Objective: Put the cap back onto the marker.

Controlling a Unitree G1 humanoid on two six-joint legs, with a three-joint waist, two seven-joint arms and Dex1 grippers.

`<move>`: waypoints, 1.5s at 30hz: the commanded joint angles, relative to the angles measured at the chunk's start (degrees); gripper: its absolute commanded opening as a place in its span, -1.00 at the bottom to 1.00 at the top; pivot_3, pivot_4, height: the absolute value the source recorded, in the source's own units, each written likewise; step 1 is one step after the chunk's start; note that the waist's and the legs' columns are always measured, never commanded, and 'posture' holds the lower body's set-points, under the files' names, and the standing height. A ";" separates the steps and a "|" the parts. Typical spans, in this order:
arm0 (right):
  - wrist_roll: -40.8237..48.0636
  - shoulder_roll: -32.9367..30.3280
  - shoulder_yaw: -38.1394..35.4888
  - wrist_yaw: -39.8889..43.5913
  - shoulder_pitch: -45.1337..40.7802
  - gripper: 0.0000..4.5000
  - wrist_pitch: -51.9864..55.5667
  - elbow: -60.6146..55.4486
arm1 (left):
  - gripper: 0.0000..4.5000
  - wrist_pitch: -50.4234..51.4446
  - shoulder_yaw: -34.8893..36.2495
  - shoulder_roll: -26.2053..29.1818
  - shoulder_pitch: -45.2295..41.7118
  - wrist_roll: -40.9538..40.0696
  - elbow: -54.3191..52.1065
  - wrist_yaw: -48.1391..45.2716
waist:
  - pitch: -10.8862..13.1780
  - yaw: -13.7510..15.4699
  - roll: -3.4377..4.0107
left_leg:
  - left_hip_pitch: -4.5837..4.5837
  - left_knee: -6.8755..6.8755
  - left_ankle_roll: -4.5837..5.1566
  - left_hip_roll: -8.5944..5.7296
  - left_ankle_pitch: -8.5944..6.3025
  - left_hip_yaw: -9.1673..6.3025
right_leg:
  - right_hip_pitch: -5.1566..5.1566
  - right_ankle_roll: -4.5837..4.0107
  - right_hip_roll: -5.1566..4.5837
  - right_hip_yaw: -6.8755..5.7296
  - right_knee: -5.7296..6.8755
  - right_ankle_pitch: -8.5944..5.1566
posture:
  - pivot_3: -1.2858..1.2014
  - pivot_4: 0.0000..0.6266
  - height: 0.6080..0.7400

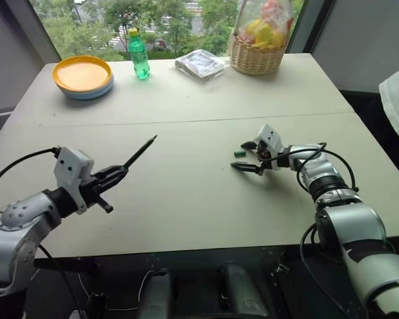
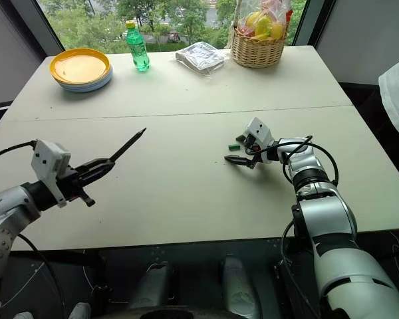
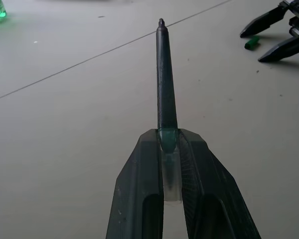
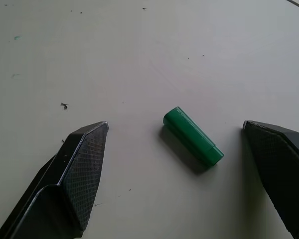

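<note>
The left gripper (image 1: pixel 114 175) clamps the marker (image 1: pixel 140 152), tip aimed toward two o'clock. The right gripper (image 4: pixel 177 134), jaws spread wide, straddles the green cap (image 4: pixel 193 135) lying on the table (image 1: pixel 186 193).

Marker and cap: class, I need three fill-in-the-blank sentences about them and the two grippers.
1. The left gripper is shut on the ____.
2. The green cap lies on the ____, between open fingers.
3. The fingers on either side of the cap belong to the ____ gripper.

Missing words: marker; table; right
</note>
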 commanded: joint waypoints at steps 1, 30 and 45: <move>-2.15 -0.62 0.16 -1.44 0.05 1.00 -0.08 1.42 | -0.99 -0.44 1.65 0.78 -0.09 -0.73 -2.27 0.64 | 0.00 0.00 -0.01 | 0.03 0.00 0.00 0.00 0.00 -0.01 | 0.03 0.00 0.00 0.00 0.00 0.00 | 0.03 -0.52 1.00; -6.33 -4.06 5.07 6.65 -2.78 -0.98 -19.17 -15.99 | -1.00 -26.59 -9.70 10.38 -7.16 8.84 17.61 -23.29 | 0.10 0.01 0.16 | -0.16 -0.10 0.00 0.01 0.00 0.02 | -0.19 -0.01 0.04 -0.01 -0.14 0.00 | 0.03 -0.52 1.00; -4.09 -4.07 9.44 11.09 -0.25 -0.98 -21.17 -33.09 | -1.00 -56.13 -17.31 7.89 -24.94 17.97 42.15 -32.02 | 0.10 0.16 0.15 | -0.26 -0.17 0.00 0.02 0.00 0.11 | -0.36 0.00 0.00 -0.01 -0.12 0.00 | 0.03 -0.52 1.00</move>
